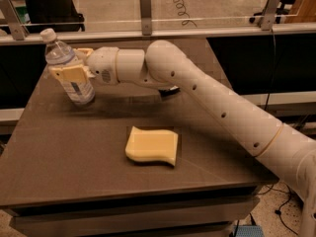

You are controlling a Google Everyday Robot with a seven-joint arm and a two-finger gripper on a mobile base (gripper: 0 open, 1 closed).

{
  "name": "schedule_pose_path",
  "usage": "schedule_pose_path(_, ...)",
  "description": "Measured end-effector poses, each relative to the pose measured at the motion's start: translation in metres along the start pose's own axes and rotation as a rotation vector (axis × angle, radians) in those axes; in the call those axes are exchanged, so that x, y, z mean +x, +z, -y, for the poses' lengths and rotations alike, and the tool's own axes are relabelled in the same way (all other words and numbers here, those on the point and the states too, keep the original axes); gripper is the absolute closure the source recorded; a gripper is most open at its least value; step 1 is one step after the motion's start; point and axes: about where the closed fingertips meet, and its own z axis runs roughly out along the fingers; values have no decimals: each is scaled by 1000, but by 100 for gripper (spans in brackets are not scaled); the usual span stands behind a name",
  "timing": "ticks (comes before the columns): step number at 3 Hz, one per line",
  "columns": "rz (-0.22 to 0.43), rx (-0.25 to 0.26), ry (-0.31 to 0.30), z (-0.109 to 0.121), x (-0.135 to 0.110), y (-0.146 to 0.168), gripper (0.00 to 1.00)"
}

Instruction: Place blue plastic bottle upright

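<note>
Gripper [75, 64] clamped on the blue plastic bottle [59, 54], 1 finger [69, 74] in front, 1 behind; bottle leans slightly, base down at the table's [74, 157] far-left corner.

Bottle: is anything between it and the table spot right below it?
Nothing visible. The gripper holds the bottle slightly tilted, its base right at the bare table. The sponge lies apart, toward the front.
</note>
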Motion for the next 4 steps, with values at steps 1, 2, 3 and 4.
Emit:
schedule_pose_path(1, -14, -11, 12, 3, -3, -6, 100)
schedule_pose_path(2, -14, -11, 12, 3, -3, -6, 100)
schedule_pose_path(3, -14, -11, 13, 3, -2, -6, 84)
schedule_pose_path(4, -14, -11, 12, 3, -1, -6, 61)
